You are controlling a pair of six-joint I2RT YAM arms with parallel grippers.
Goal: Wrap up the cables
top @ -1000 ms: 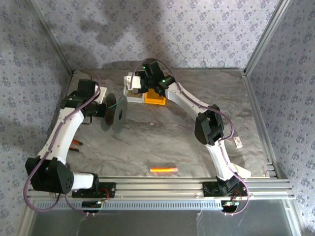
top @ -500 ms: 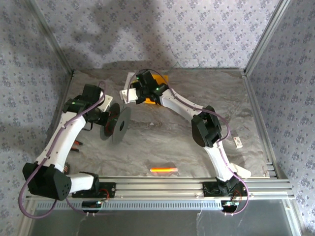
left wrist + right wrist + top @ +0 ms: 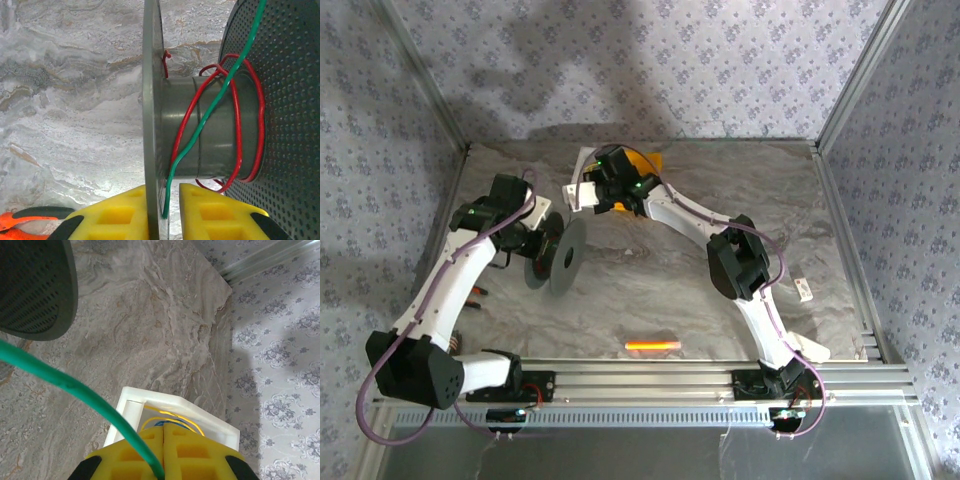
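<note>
Green cable [image 3: 65, 383] runs off left edge; spool [image 3: 215, 150] flange cropped at rt.

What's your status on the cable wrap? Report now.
Left gripper opening at spool flange, right gripper shut on green cable. Cable crosses the core. Loose red wire loops the core too.

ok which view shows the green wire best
The left wrist view: the green wire crosses the spool core diagonally, across red wire, down to the left hand. The right wrist view shows a stretch running out from the right hand. In the top view it is too thin to make out.
</note>
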